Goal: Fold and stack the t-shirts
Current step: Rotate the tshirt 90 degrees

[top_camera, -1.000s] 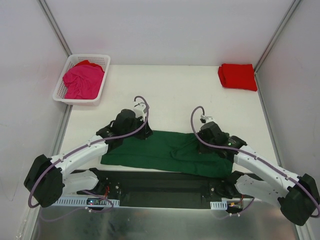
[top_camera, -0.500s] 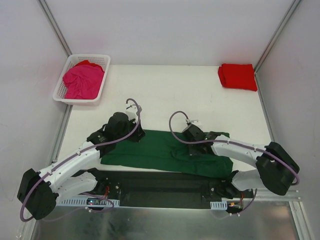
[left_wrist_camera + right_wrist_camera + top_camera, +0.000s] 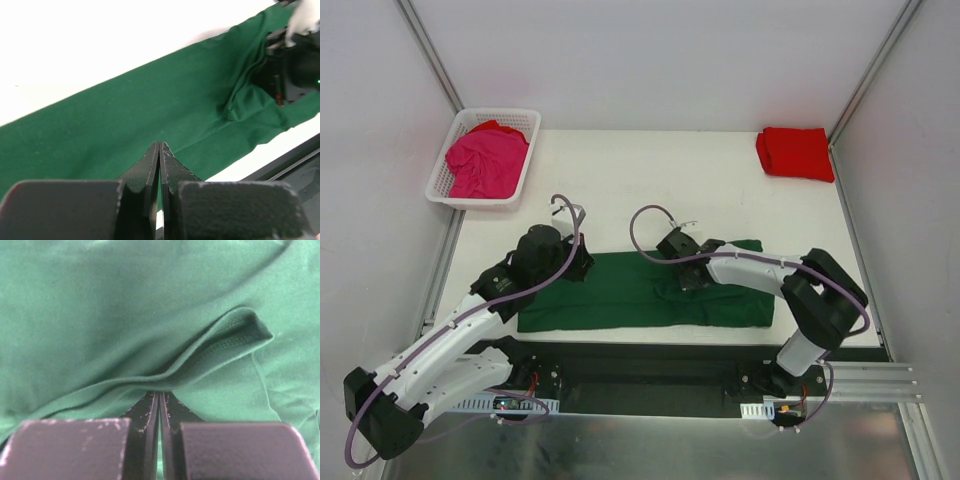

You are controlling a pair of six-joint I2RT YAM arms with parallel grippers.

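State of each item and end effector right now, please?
green t-shirt: spread as a long band, partly folded
red t-shirt: folded, far right corner
pink t-shirt and another red one: crumpled in white basket
left end effector: shut, over green t-shirt
right end effector: shut on a green t-shirt fold

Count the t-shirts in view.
4: green t-shirt spread along the near edge of the table, red t-shirt folded at the far right corner, pink t-shirt and another red one in the basket; others may hide beneath them.
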